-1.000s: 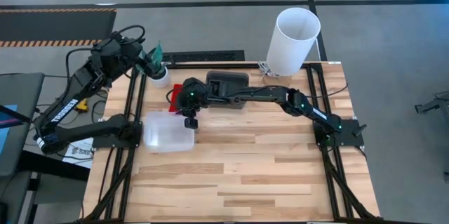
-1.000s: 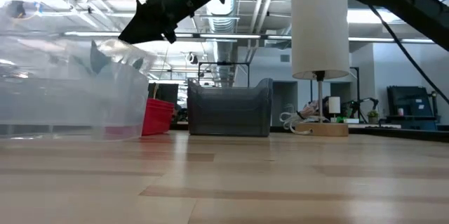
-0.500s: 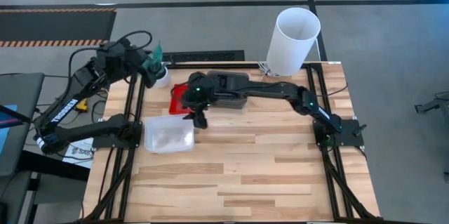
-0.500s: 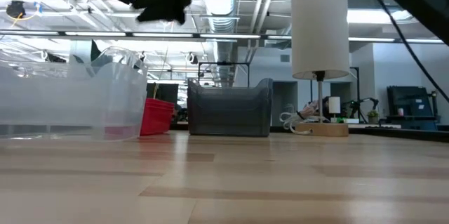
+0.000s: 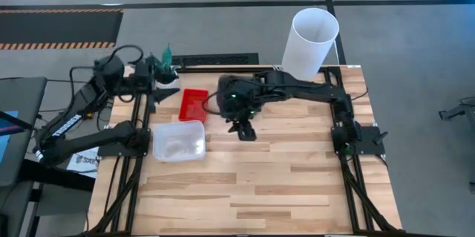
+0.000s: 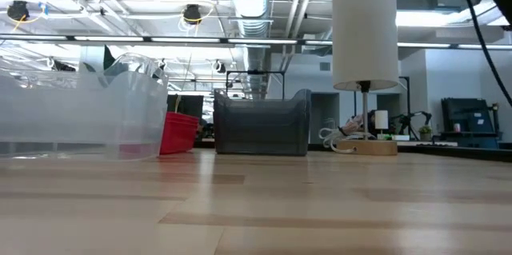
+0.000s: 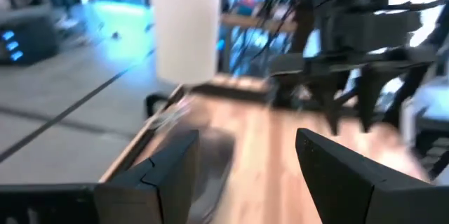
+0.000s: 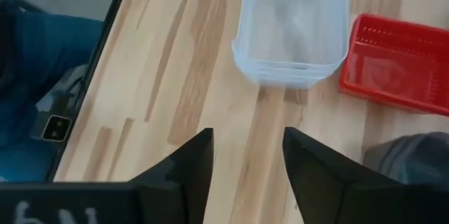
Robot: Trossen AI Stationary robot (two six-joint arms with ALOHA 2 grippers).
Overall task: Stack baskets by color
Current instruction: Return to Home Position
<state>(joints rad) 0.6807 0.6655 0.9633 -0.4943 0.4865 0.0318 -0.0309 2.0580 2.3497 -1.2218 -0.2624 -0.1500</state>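
Right gripper (image 5: 243, 130) is held above the middle of the table (image 5: 282, 185), its fingers spread with nothing between them. Reckoned from it, the clear baskets (image 5: 178, 140) are seen stacked at nine o'clock, the red baskets (image 5: 194, 105) at ten, the dark grey baskets (image 6: 262, 123) at twelve under the arm, and the white cylinder (image 5: 310, 40) at one. Left gripper (image 5: 163, 81), likewise spread and empty, is raised off the far left corner.

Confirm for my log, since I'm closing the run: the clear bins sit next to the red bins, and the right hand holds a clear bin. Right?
No. The right hand holds nothing: the right wrist view shows its open fingers over bare table, apart from the clear bins. The clear bins do sit next to the red bins.
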